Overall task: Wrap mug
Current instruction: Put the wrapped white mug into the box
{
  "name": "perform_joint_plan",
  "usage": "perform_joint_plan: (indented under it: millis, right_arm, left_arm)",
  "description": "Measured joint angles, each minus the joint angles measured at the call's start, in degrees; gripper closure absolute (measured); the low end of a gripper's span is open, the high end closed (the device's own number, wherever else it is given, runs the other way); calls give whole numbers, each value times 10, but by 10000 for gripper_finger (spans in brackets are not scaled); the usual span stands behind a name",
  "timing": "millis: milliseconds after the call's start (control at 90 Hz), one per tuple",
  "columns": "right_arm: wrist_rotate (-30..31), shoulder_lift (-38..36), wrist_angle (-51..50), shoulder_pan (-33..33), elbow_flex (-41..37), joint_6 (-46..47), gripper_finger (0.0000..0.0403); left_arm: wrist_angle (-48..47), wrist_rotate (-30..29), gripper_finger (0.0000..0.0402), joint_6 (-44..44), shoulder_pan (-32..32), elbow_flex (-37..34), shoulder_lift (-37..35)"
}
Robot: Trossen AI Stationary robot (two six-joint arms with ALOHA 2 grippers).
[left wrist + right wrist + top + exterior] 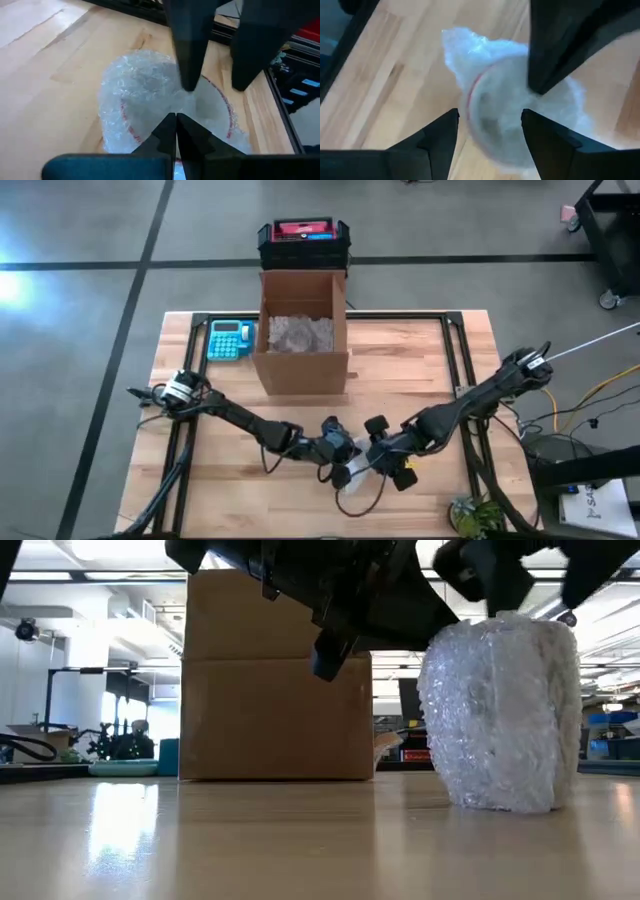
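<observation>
Left tool point(176, 131) has its fingers together, tips over the bubble-wrapped mug point(170, 107), nothing gripped. Right tool point(490, 125) has its fingers apart, straddling the mug's red rim from above. Mug stands upright on the counter point(230, 480) near the front edge, between both tools. Cardboard box point(300, 330) sits behind it, well apart.

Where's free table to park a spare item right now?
Bare wood right of the box, out to the table edge. More bare wood along the front-left, below the left arm. Crowded at front center: left claw and right claw sit over the wrapped mug. A calculator sits left of the box.
</observation>
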Motion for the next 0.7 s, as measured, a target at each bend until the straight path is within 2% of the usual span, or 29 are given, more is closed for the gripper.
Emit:
perform_joint_plan:
  millis: [111, 411, 500, 633, 700]
  right_arm:
    - [31, 33, -19, 1, -1, -16, 212]
    - [44, 82, -25, 2, -2, -18, 243]
    - [69, 94, -22, 3, -2, -34, 280]
    - [79, 95, -33, 1, 4, -45, 375]
    - [84, 92, -51, 1, 15, -49, 388]
  left_arm:
    - [-6, 1, 402, -4, -1, 0, -10]
    - [-44, 1, 402, -10, -25, 0, -76]
    - [-89, 0, 402, -20, -43, 0, -102]
    - [-166, -23, 402, -40, -85, 0, -129]
    - [-198, -54, 402, -64, -109, 0, -135]
